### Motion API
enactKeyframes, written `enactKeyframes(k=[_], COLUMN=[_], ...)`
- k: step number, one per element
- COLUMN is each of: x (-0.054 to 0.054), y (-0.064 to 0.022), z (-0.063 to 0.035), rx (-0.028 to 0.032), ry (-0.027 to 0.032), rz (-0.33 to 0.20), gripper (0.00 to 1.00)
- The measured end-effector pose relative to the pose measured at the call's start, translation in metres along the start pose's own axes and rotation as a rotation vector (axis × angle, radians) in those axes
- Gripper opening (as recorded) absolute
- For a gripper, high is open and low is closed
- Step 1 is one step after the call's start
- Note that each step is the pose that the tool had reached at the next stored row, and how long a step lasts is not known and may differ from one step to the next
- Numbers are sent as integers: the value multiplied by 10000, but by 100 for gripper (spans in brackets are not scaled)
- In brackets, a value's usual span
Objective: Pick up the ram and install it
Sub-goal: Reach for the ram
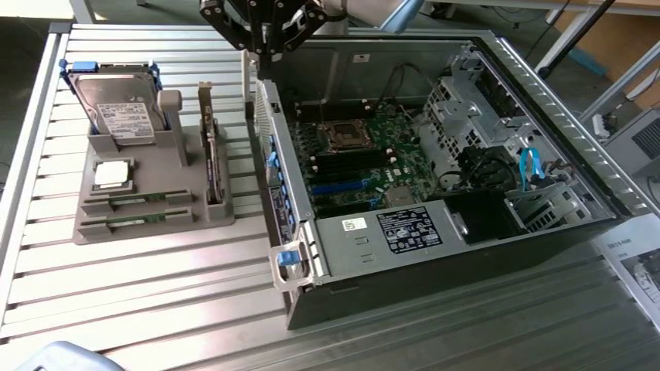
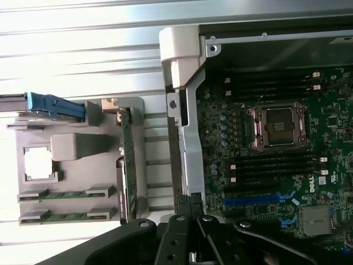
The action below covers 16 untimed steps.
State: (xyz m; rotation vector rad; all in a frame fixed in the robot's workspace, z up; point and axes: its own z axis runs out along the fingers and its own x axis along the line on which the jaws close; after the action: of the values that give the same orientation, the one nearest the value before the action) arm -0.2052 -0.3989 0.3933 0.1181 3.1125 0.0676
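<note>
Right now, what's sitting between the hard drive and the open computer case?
In the exterior view, an upright expansion card stands in the grey holder between the hard drive and the computer case, then a strip of bare table.

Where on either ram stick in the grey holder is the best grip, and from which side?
Pinch the ram at mid-length on its long upper edge, from straight above: it stands on edge in a slot of the grey holder, with blocks covering both ends.

The ram, a thin green stick, stands on its long edge in a grey holder slot, at the middle left of the frame. A second ram is just beside it.
</note>
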Motion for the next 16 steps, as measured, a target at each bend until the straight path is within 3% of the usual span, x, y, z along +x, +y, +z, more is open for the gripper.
enactKeyframes(k=[16], x=[364], y=[-28], z=[-10], rx=[0], ry=[-1], rz=[0], gripper=[10])
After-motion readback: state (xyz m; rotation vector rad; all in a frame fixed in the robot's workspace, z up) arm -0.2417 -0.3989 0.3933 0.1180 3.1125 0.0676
